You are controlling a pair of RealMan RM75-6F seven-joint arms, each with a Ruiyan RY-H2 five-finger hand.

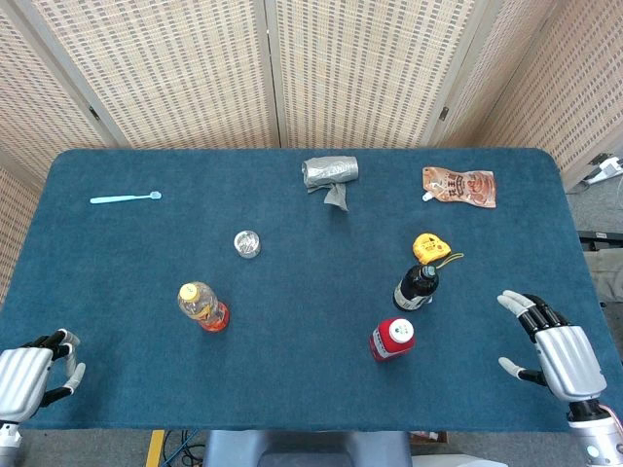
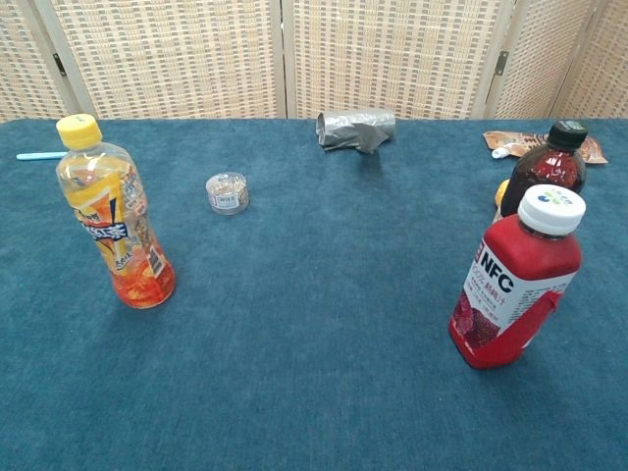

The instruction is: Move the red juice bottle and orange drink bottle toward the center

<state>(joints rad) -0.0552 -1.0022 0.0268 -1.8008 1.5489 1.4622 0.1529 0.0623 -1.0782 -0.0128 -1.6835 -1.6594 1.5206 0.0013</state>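
The red juice bottle (image 1: 391,340) (image 2: 514,281), white-capped, stands upright right of the table's middle, near the front. The orange drink bottle (image 1: 202,306) (image 2: 115,225), yellow-capped, stands upright on the left side. My left hand (image 1: 31,375) rests at the front left corner, fingers loosely curled, holding nothing. My right hand (image 1: 553,347) hovers at the front right with fingers spread, well right of the red bottle and apart from it. Neither hand shows in the chest view.
A dark bottle (image 1: 417,286) (image 2: 546,173) stands just behind the red one, beside a yellow tape measure (image 1: 429,247). Further back lie a grey tape roll (image 1: 330,173) (image 2: 356,129), a snack pouch (image 1: 459,185), a small clear jar (image 1: 247,243) (image 2: 227,192) and a blue toothbrush (image 1: 126,197).
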